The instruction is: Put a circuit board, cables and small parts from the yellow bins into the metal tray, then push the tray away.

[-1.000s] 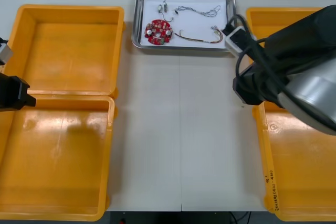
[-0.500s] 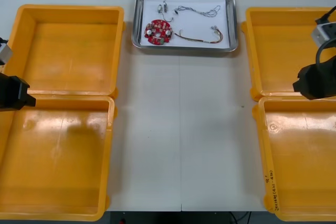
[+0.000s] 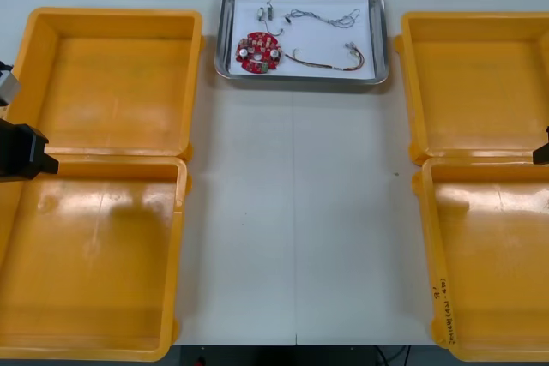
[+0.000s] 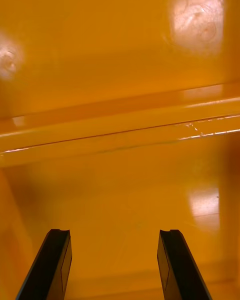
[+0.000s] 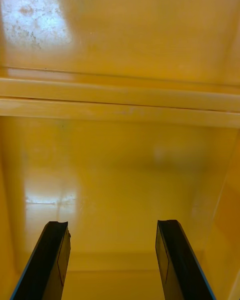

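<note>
The metal tray [image 3: 300, 80] lies at the table's far edge, white inside. It holds a round red circuit board [image 3: 260, 50], a red and yellow cable [image 3: 326, 61], a thin dark cable [image 3: 330, 16] and a small metal part [image 3: 265, 13]. My left gripper [image 5: 111, 222] hangs open over the rims where the two left bins meet, nothing between its fingers. My right gripper [image 4: 114, 231] is open too, above the rims between the right bins. In the front view the left arm [image 3: 21, 152] sits at the left edge and the right arm [image 3: 544, 154] at the right edge.
Two yellow bins stand on the left, far [image 3: 111, 83] and near [image 3: 94, 255], and two on the right, far [image 3: 472, 83] and near [image 3: 489, 255]. All show bare floors. A wide strip of table [image 3: 296, 212] runs between them.
The right arm has drawn back from beside the tray's right corner to the right edge of the view. The tray and the left arm have not moved.
</note>
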You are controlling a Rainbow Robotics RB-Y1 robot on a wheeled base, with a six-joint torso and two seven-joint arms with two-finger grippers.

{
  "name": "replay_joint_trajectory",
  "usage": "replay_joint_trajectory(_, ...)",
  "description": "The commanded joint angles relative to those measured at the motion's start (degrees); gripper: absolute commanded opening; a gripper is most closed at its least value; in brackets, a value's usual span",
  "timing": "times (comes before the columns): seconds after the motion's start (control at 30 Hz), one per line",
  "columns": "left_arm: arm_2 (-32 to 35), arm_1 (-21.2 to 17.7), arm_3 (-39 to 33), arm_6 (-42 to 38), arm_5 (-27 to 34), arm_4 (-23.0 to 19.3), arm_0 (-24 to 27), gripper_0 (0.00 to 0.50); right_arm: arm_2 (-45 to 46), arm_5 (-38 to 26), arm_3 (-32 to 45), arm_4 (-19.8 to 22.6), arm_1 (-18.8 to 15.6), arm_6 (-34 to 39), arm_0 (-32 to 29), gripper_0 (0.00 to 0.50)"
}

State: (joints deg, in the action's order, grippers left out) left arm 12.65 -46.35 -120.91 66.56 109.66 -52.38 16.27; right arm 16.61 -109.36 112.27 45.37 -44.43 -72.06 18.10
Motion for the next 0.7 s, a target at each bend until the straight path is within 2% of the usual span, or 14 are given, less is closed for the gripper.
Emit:
replay_joint_trajectory(0.03,1.8,-2.5,-1.7,4.5,0.3,-0.4,-0.7,0.5,1.9,3.5,-1.0,1.3,-3.6,-3.2,-3.2,0.5)
replay_joint_trajectory(0.33,1.8,-2.5,-1.7,4.5,0.3,-0.4,-0.7,0.5,2.6,8.9,-1.1,4.8,-4.4,-3.3,-7.5,0.5)
replay_joint_trajectory(0.7,1.8,-2.5,-1.7,4.5,0.3,-0.4,-0.7,0.5,2.8,9.0,-1.0,6.0,-4.9,-3.9,-7.7,0.5)
